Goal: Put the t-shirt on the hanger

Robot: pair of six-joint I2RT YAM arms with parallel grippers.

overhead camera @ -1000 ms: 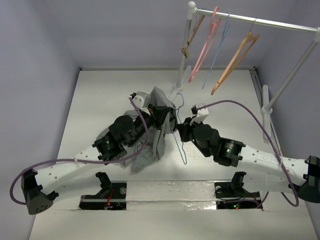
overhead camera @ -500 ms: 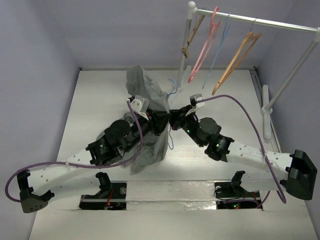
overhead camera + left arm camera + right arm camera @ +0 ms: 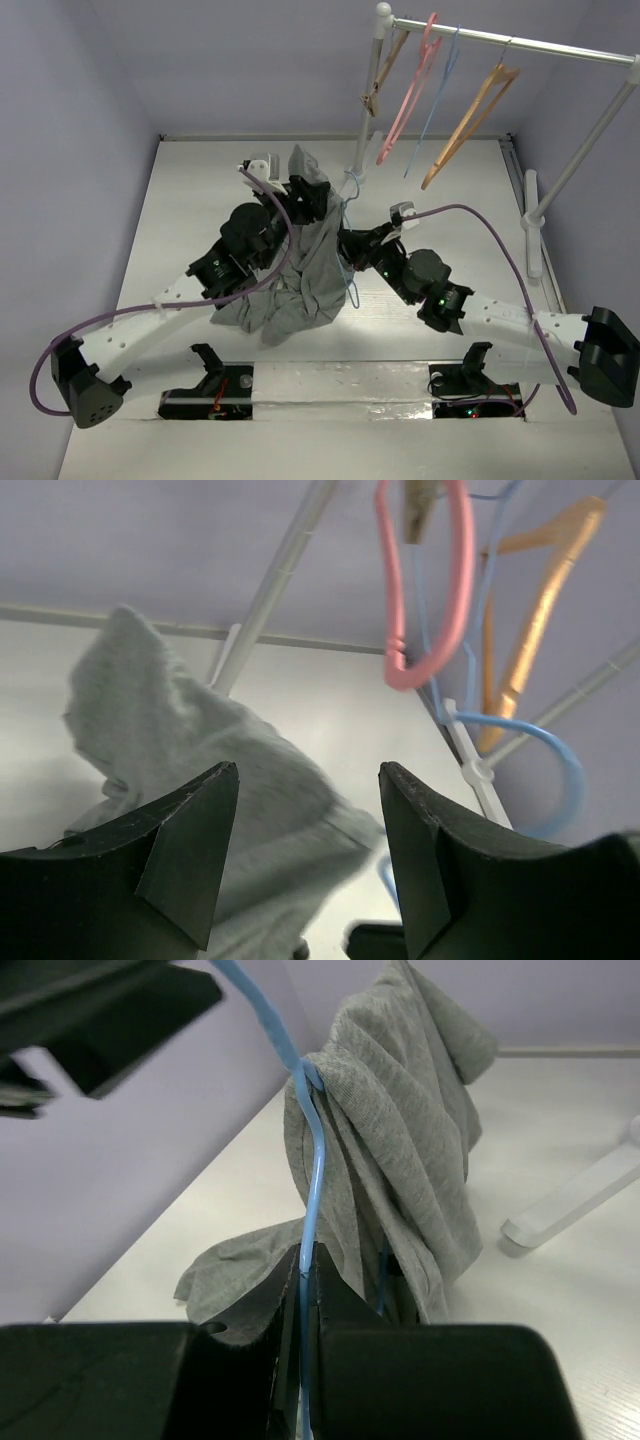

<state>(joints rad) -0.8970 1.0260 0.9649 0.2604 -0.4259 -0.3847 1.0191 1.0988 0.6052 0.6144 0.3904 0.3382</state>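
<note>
Top view: the t-shirt [image 3: 305, 262] is mid-table. It peaks up at 12 o'clock and its lower half is bunched on the table [image 3: 180, 200] toward 6–7 o'clock. You see very little of the hanger [image 3: 349, 182] here, just the light-blue hook at the shirt's 1 o'clock and a short bit of wire at its 4 o'clock. The rest is under cloth.

The left gripper [image 3: 305, 190] is at the shirt's peak, partly buried in fabric from above. Its wrist cam settles it: the jaws stand apart w/ nothing between them [image 3: 308, 770]. Grey t-shirt [image 3: 170, 720] lies beyond the tips, blurred at the near edge. A blue hook [image 3: 545, 745] shows at 3 o'clock. It's prob. the hanger's own, but its lower end is cut off by the finger.

The right gripper [image 3: 348, 243] comes in from the shirt's 3 o'clock. On its wrist cam it is clamped [image 3: 308, 1295] on the hanger wire [image 3: 316, 1175], which runs up to 12 o'clock w/ the t-shirt [image 3: 400, 1130] draped over it. Which part of the shirt sits on the wire (collar, sleeve, hem) you can't tell, since the folds hide it. The far hanger arm is hidden too.

The rack [image 3: 366, 110] stands at 1–2 o'clock, its bar cut off at the right edge. It carries a pink hanger [image 3: 405, 100] and a tan hanger [image 3: 465, 120].
</note>
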